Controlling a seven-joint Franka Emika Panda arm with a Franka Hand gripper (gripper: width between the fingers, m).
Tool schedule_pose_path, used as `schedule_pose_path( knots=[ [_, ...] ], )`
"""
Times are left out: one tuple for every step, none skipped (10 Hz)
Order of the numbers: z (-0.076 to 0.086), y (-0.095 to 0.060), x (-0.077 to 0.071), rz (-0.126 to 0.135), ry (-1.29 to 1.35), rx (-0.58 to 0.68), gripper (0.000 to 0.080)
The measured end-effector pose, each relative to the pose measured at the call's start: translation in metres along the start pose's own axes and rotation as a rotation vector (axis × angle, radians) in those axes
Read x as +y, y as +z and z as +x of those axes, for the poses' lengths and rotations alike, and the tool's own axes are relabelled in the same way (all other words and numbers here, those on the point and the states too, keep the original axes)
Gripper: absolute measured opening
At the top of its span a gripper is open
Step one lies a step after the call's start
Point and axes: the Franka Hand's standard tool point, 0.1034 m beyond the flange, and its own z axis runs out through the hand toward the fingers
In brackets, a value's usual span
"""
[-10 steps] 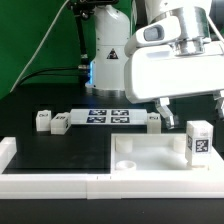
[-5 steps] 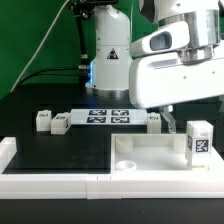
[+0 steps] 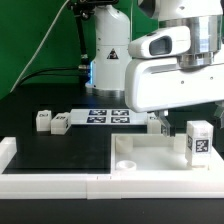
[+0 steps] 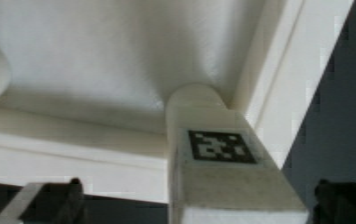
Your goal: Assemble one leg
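One leg (image 3: 199, 142), a small white block with a square tag on its face, stands upright on the large white panel (image 3: 150, 152) at the exterior view's right. My gripper (image 3: 193, 124) hangs right over it, open; one finger (image 3: 165, 127) shows beside the leg. In the wrist view the leg (image 4: 219, 150) rises between my two dark fingertips (image 4: 58, 200), with gaps on both sides, and my gripper (image 4: 196, 206) is not touching it. Three more legs lie further back: two (image 3: 42, 120) (image 3: 60, 124) at the left and one (image 3: 153, 120) near the finger.
The marker board (image 3: 107, 117) lies flat behind the panel, between the loose legs. A round hole (image 3: 127, 162) shows in the panel's near corner. A white rail (image 3: 50, 181) runs along the front edge and up the left side. The robot's base (image 3: 108, 50) stands behind.
My gripper has come down and slightly to the exterior view's left, so its fingers now reach the top of the standing leg. The legs and panel have not moved.
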Motion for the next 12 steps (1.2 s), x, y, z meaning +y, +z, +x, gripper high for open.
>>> schedule_pose_path(
  knots=[
    [0.010,0.001,0.001,0.007,0.073,-0.048,0.0649],
    [0.021,0.002,0.012,0.012,0.060,-0.035,0.0649],
    [0.021,0.002,0.016,0.011,0.066,-0.035,0.0649],
    [0.021,0.003,0.014,0.011,0.062,-0.033,0.0622],
    [0.021,0.003,0.014,0.011,0.062,-0.033,0.0622],
    [0.021,0.003,0.014,0.011,0.062,-0.033,0.0444],
    [0.021,0.003,0.014,0.011,0.062,-0.033,0.0292],
    [0.021,0.003,0.014,0.011,0.062,-0.033,0.0292],
    [0.021,0.003,0.014,0.011,0.062,-0.033,0.0294],
    [0.021,0.003,0.014,0.011,0.062,-0.033,0.0294],
    [0.021,0.003,0.014,0.012,0.067,-0.033,0.0294],
    [0.021,0.003,0.014,0.012,0.101,-0.033,0.0294]
  ],
)
